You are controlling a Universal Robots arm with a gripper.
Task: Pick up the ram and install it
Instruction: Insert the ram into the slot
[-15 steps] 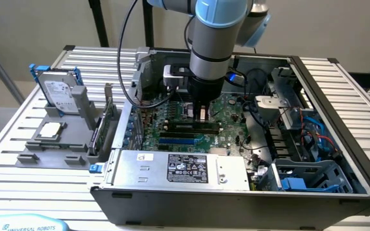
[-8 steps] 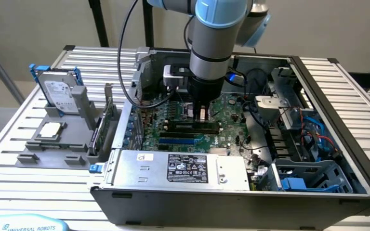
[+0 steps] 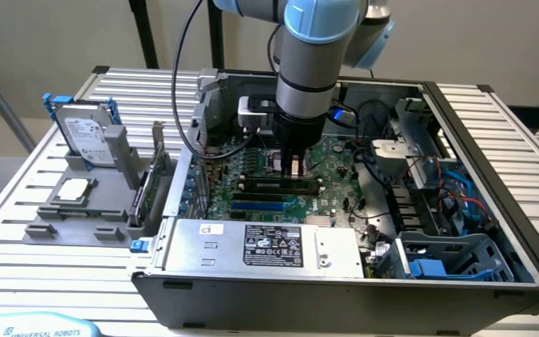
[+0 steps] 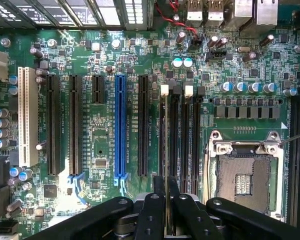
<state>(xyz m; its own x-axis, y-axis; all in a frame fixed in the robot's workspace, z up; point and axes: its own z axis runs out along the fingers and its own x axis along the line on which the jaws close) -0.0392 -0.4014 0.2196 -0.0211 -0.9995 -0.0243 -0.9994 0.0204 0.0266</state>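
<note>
The ram [image 4: 165, 165] stands edge-on over a black memory slot [image 4: 174, 135], clamped between the fingers [image 4: 151, 210].

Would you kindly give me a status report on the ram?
Tool shut on ram. Ram edge-on over memory slots, inside case. Nothing in the way.

I work in what looks like a robotics lab: an open computer case [image 3: 344, 232] sits on a slatted aluminium bench [image 3: 45, 246]. Beside the case, a grey fixture [image 3: 82, 210] holds loose parts, including a hard drive [image 3: 87, 137].
</note>
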